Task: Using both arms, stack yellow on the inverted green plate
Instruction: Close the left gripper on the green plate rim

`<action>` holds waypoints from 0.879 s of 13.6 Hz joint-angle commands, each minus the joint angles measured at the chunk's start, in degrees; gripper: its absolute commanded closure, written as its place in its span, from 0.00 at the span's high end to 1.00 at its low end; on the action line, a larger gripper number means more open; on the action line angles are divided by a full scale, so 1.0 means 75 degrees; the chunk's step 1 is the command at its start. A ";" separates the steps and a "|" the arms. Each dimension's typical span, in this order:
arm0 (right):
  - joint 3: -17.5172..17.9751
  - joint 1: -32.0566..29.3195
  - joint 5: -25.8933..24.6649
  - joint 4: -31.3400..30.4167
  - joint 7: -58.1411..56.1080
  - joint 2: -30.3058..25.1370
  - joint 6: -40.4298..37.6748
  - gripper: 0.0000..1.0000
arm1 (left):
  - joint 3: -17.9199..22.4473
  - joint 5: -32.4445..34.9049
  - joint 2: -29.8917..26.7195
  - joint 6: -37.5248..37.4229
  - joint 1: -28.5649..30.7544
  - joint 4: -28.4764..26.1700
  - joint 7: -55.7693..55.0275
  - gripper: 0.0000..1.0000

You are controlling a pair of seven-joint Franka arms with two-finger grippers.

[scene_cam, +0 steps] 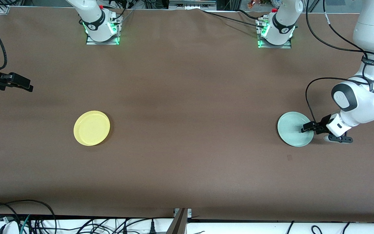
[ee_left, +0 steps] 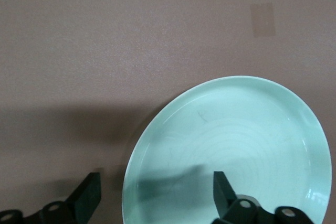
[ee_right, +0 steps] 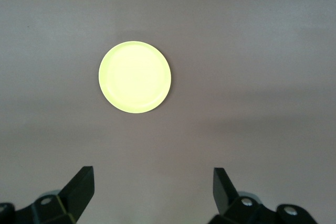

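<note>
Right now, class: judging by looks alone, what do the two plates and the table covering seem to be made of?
green plate: probably glossy plastic or melamine; soft highlights, faint rings.
yellow: likely smooth plastic too; even colour, low moulded rim.
table covering: matte brown, seemingly fabric or paper sheet; no glare.

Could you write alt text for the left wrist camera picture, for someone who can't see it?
A pale green plate lies on a brown table, filling much of the picture. The left hand is open, with one black finger over the plate and the other off its edge, straddling the rim.
</note>
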 commanded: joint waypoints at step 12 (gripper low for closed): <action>0.0013 -0.0006 0.0099 -0.0047 0.0055 -0.0060 -0.0025 1.00 | 0.0039 -0.0232 0.0032 0.0107 -0.0051 0.0136 0.0598 0.00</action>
